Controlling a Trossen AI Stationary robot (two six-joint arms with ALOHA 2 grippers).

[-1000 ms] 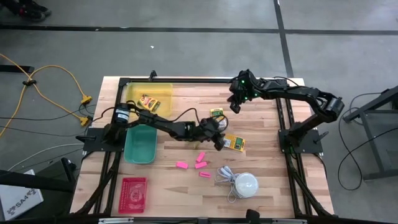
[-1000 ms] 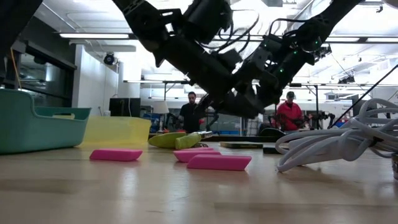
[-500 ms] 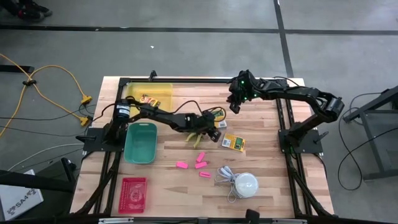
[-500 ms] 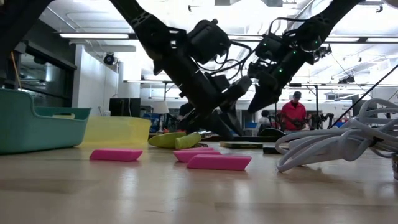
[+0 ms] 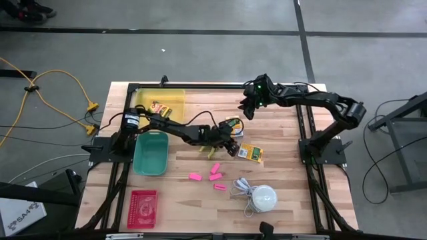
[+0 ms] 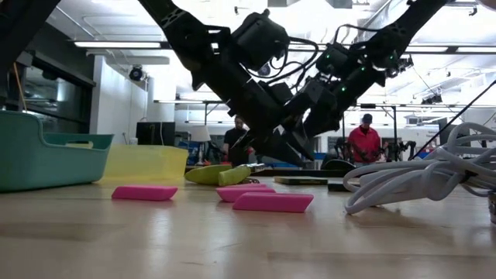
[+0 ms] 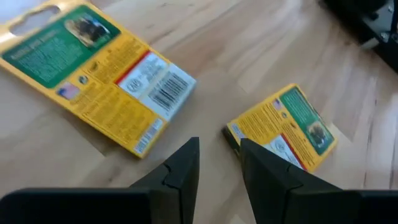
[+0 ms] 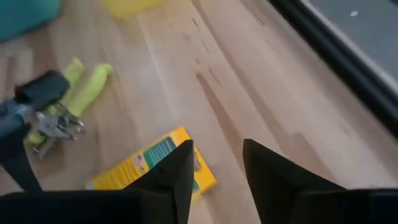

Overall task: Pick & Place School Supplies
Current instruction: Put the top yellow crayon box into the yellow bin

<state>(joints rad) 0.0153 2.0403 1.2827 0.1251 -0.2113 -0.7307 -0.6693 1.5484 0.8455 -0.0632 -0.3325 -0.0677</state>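
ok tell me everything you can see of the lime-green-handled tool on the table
The lime-green-handled scissors-like tool lies flat on the bare wooden table, near its middle. Two soft-looking lime-green grips splay apart at one end; at the other, a short silvery metal head with small springs or pivots shows in the right wrist view. In the high view the left arm crosses right by it, so contact cannot be told. Pink eraser-like blocks lie apart, nearer the front edge.

Bright overhead lights, glare in low view; wrist views blurry, soft shadows
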